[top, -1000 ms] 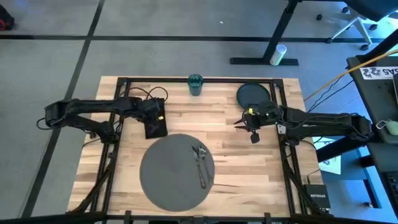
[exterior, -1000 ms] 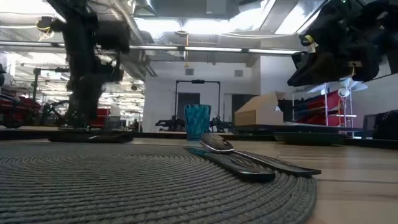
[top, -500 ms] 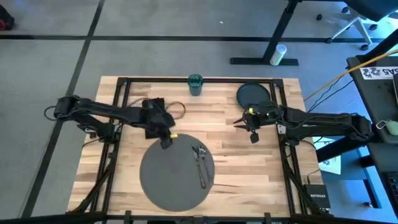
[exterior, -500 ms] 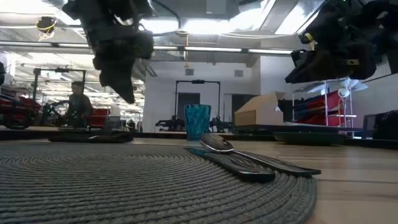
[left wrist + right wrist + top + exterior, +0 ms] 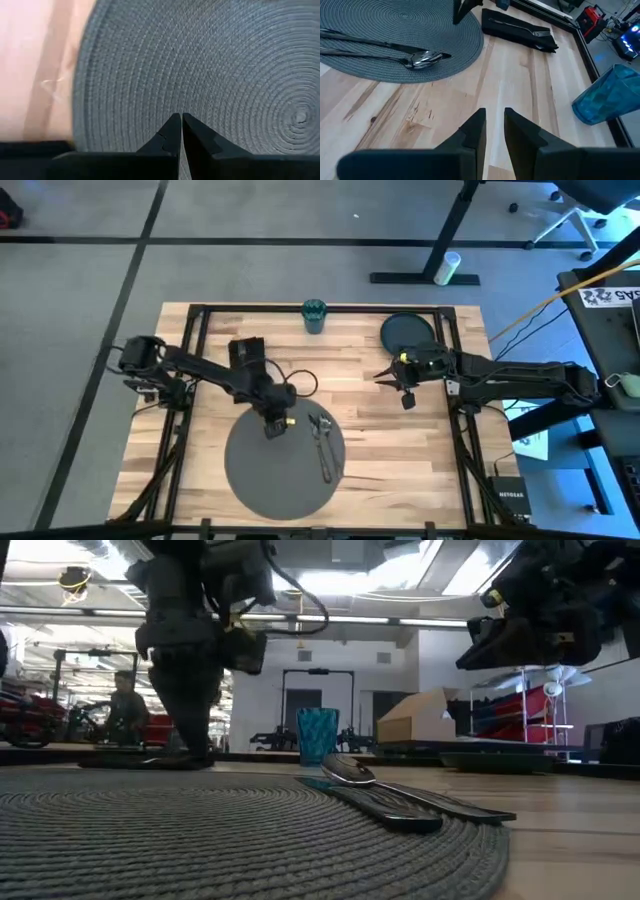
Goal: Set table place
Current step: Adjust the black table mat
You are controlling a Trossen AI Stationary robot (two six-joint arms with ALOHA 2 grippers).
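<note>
I am holding the left end effector [image 5: 274, 427] with its fingers pressed together and empty, over the far-left part of the grey mat [image 5: 265, 470] at the near middle of the tabletop [image 5: 370, 430]. The right end effector [image 5: 402, 392] is hovering above bare wood near the dark plate [image 5: 407, 332], fingers slightly parted, carrying nothing. The spoon [image 5: 322, 445] is lying on the mat's right side, the black napkin [image 5: 246, 350] far left, the teal cup [image 5: 314, 316] at the far edge.
</note>
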